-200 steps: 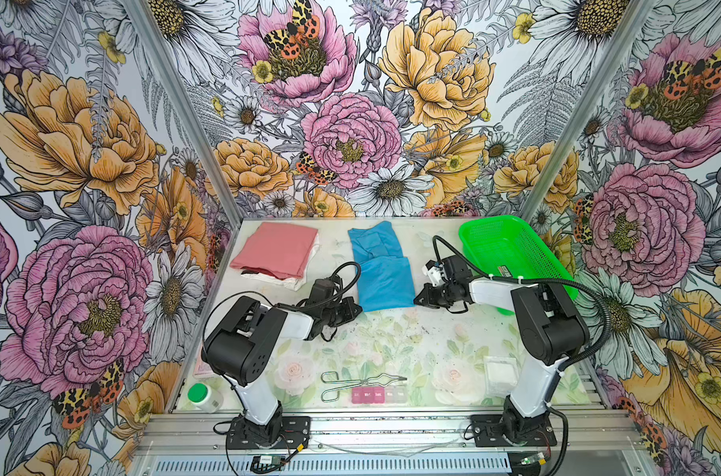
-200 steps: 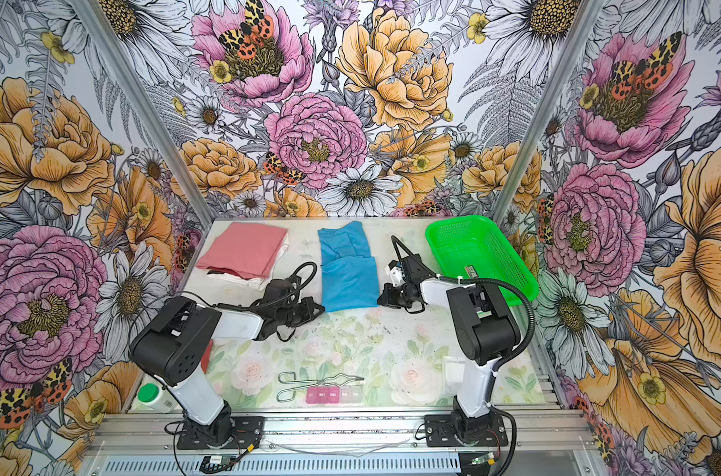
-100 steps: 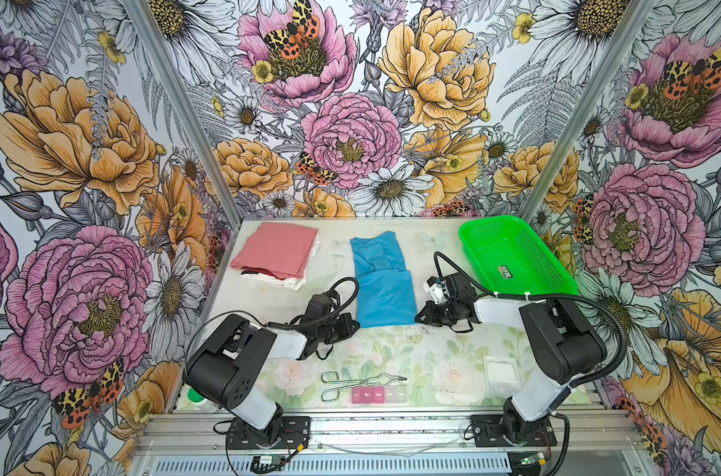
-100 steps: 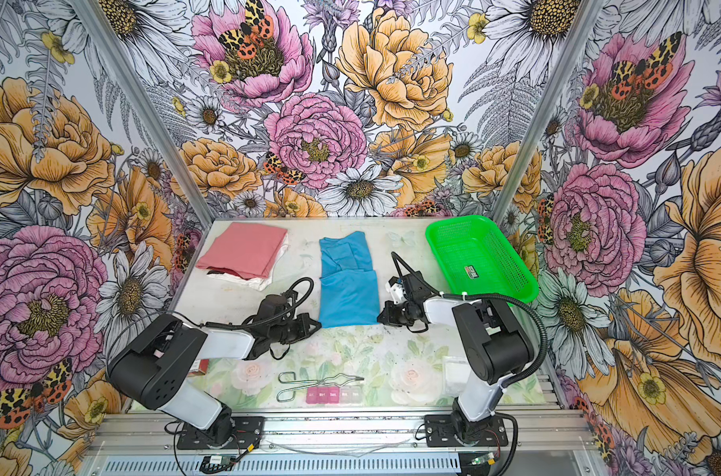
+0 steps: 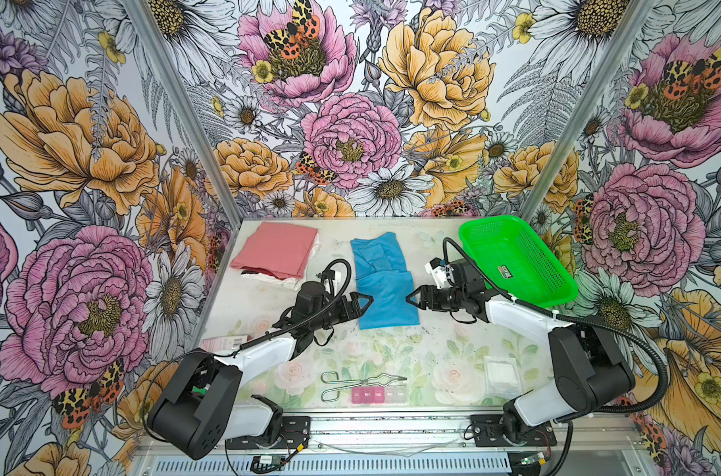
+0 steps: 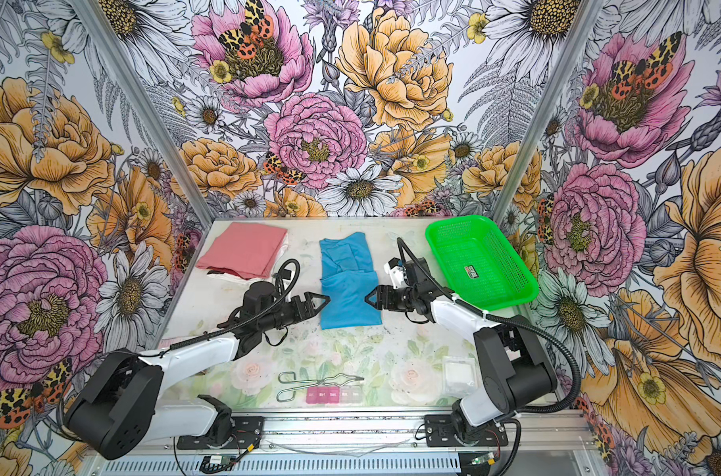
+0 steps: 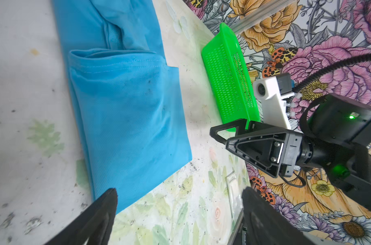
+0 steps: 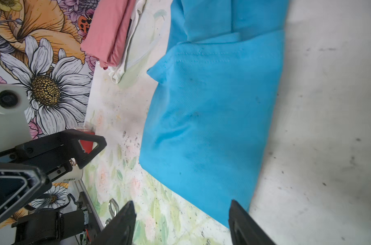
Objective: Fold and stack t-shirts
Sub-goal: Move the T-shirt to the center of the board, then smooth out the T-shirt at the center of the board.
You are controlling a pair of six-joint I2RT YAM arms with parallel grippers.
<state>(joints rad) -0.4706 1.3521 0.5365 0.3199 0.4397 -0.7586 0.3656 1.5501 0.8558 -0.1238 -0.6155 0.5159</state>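
Observation:
A sky-blue t-shirt [image 5: 385, 284] [image 6: 348, 284] lies folded lengthwise at the table's middle, its near half doubled over. My left gripper [image 5: 365, 301] [image 6: 323, 301] is open just off its left edge, and my right gripper [image 5: 412, 297] [image 6: 371, 300] is open just off its right edge. Neither holds cloth. The left wrist view shows open jaws [image 7: 179, 192] over the shirt's [image 7: 125, 110] near corner. The right wrist view shows the same for my right gripper [image 8: 181, 203] and the shirt [image 8: 212, 110]. A folded salmon-pink t-shirt [image 5: 276, 249] [image 8: 108, 31] tops a stack at back left, over a white one [image 5: 274, 280].
A green mesh basket [image 5: 515, 259] stands at the back right, close behind my right wrist. Near the front edge lie metal tongs [image 5: 358, 383], a pink pill organiser [image 5: 377, 394] and a white gauze square [image 5: 502, 375]. A pink box [image 5: 218, 342] sits at the left edge.
Both grippers were shut at the blue shirt's sides and came toward the front with it. Now both have opened and let go of the shirt.

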